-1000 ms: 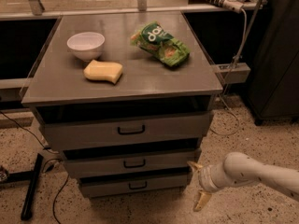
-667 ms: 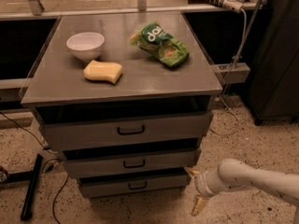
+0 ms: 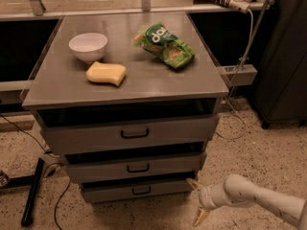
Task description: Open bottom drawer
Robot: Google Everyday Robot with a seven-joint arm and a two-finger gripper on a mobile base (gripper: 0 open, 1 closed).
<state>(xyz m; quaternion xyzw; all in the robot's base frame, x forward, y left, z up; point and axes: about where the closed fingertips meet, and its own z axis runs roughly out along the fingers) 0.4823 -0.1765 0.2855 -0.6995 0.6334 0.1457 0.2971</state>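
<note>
The bottom drawer (image 3: 163, 189) sits closed, lowest in the cabinet (image 3: 144, 87), with its small black handle (image 3: 141, 190) at the centre of the front. My gripper (image 3: 197, 200) is low, just beside the drawer's right end, fingers spread wide so they can straddle that bar. I judge I must move left to reach it. The bowl (image 3: 88, 46), sponge (image 3: 106, 74) and chip bag (image 3: 165, 46) lie on top, out of the way.

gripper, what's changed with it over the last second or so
The gripper has shifted a little left and down, nearer the right end of the bottom drawer. Its fingers are open and it has taken hold of nothing. The bottom drawer has not moved, and the white bowl, yellow sponge and green bag on top lie as before.
</note>
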